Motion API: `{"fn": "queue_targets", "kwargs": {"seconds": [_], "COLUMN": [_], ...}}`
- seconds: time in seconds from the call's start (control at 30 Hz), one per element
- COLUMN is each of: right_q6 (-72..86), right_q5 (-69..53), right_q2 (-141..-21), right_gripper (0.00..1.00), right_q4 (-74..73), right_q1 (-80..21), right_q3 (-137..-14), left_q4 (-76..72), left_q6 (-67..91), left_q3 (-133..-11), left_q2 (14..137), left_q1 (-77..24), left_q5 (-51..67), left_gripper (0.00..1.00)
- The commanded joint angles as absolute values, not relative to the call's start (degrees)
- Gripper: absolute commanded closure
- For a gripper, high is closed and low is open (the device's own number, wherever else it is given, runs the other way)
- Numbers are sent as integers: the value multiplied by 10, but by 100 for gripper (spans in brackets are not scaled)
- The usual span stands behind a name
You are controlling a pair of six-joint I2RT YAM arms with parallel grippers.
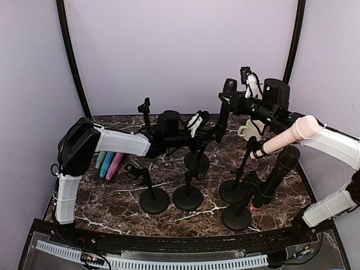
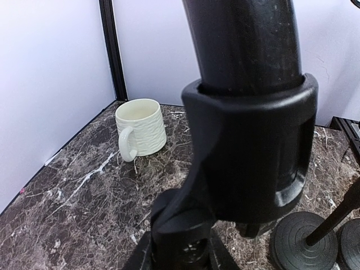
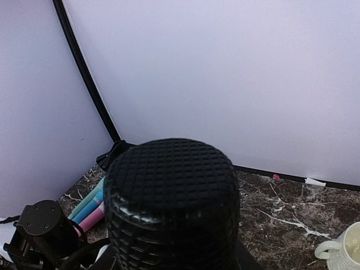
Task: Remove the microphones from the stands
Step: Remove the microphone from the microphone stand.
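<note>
Front row: two bare stands (image 1: 153, 199) sit side by side on round black bases on the marble-patterned table (image 1: 112, 211), just ahead of the arm bases.
Front right: a dark spare microphone (image 1: 280, 169) leans in its own holder, and just above it a pink microphone (image 1: 289, 134) tilts up to the right.
Left edge: three pastel microphones (image 1: 108, 164), teal, blue and pink, lie flat together beside the left arm's shoulder.
Left gripper (image 1: 215, 133): reaches across the middle of the table, pinched on the clip (image 2: 253, 146) of the centre stand (image 1: 197, 162). In the left wrist view that clip fills the middle of the picture.
Microphone (image 1: 226, 104): black and upright, its barrel seated in the clip and its mesh head uppermost, towards the back of the table right of centre.
Right gripper (image 1: 233, 100): comes in from the right at the back and is clamped on the barrel just under the head. The right wrist view shows the mesh dome, close below the lens.
Behind: a cream ribbed mug (image 1: 247, 130) stands near the back wall, right of the held stand.
Far left of centre: one more thin stand (image 1: 145, 109) rises by the rear edge.
</note>
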State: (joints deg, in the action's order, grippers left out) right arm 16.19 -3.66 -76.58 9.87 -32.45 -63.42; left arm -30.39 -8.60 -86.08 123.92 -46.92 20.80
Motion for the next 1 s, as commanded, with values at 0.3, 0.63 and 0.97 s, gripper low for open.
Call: {"fn": "queue_targets", "kwargs": {"seconds": [0.3,0.63,0.97], "right_q6": [188,186,175], "right_q5": [50,49,57], "right_q2": [-690,-685,-675], "right_gripper": [100,100,100], "right_q4": [326,328,317], "right_q1": [-318,-318,-318], "right_q3": [-692,-700,-706], "left_q4": [-218,-216,-216], "left_q6": [-92,-94,-84], "left_q3": [-825,-825,-831], "left_q2": [1243,1245,1244], "left_q1": [-462,-462,-461], "left_q5": [181,180,183], "left_gripper": [100,100,100]}}
